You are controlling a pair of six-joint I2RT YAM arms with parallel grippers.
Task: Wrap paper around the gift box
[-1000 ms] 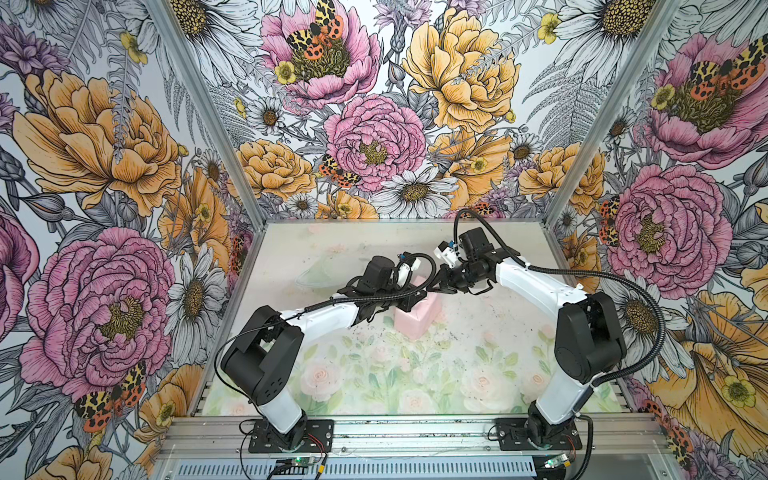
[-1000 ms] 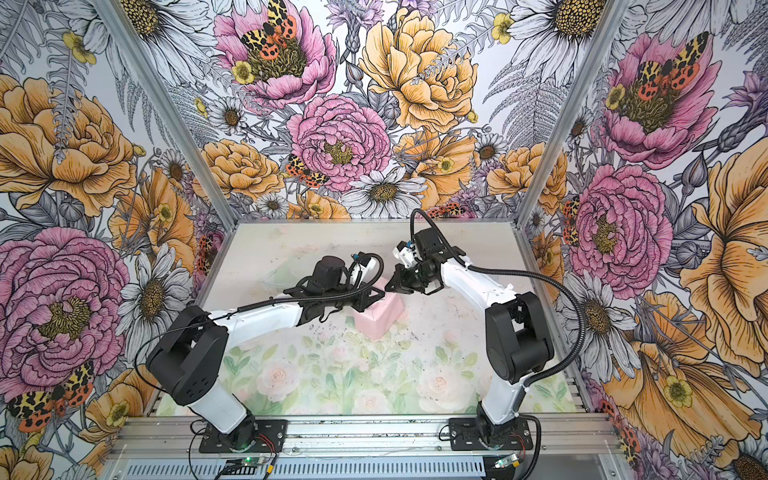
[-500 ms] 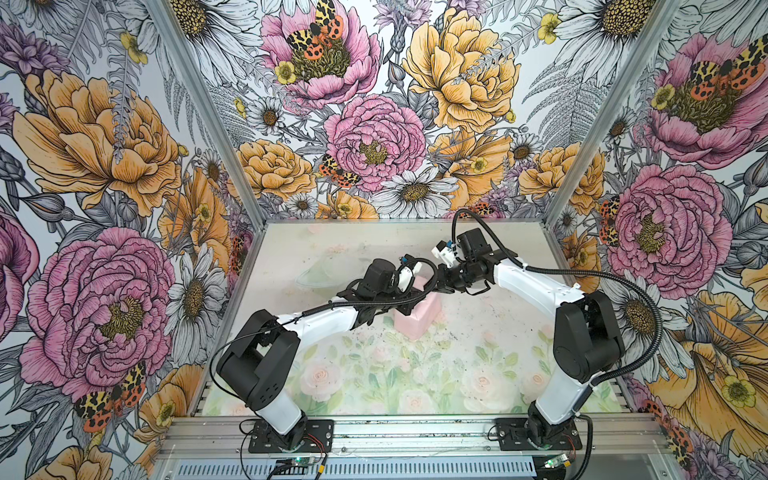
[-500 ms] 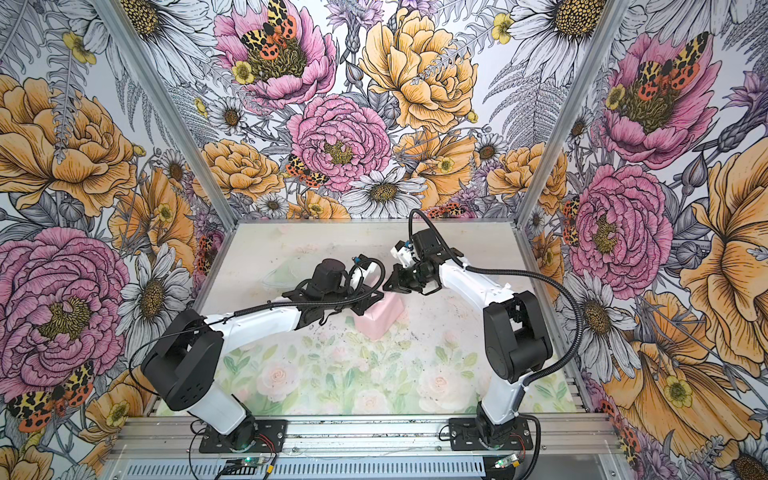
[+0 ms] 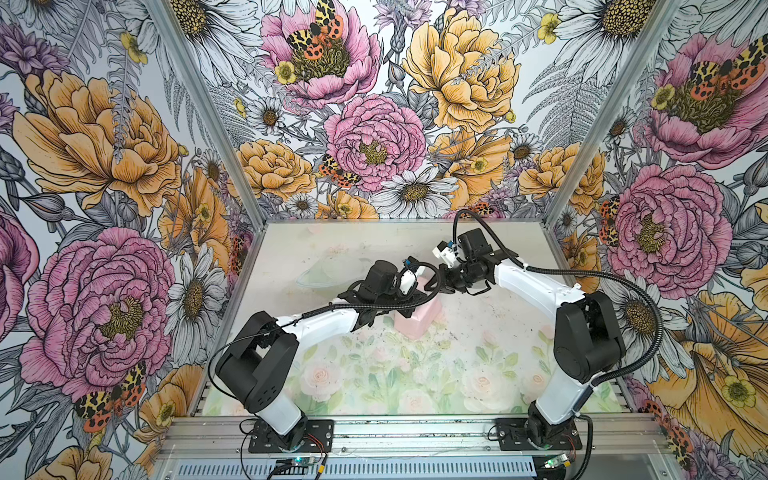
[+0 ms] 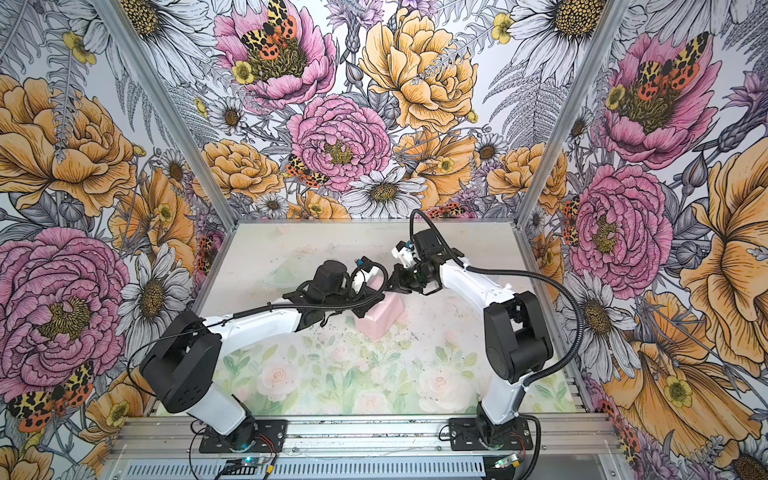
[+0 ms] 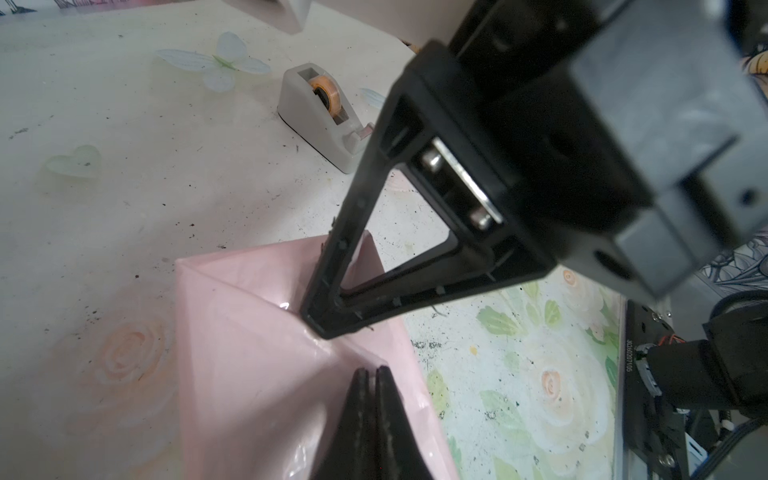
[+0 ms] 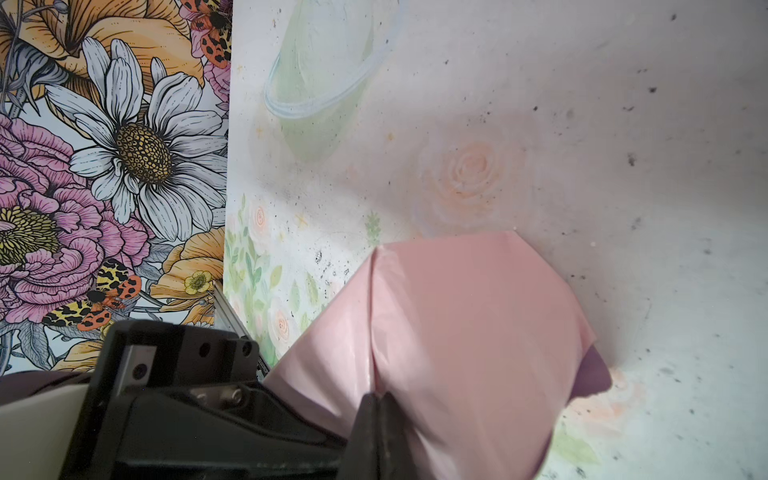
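Left tool [image 7: 372, 372] and right tool [image 8: 379, 397], both clenched shut, press tip-down on the paper [image 7: 249, 353], which is folded pink-side-out over the gift box hidden beneath them. End flaps seem in hand. Taping next calls for the tape dispenser [image 7: 320, 112] near the right tool.

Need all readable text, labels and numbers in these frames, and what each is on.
White serial-style print on the black plate, left wrist view: letters and digits, too blurred to quote.
On the tape dispenser: no label visible.
On the paper: no print visible.
Nothing else readable in any view.
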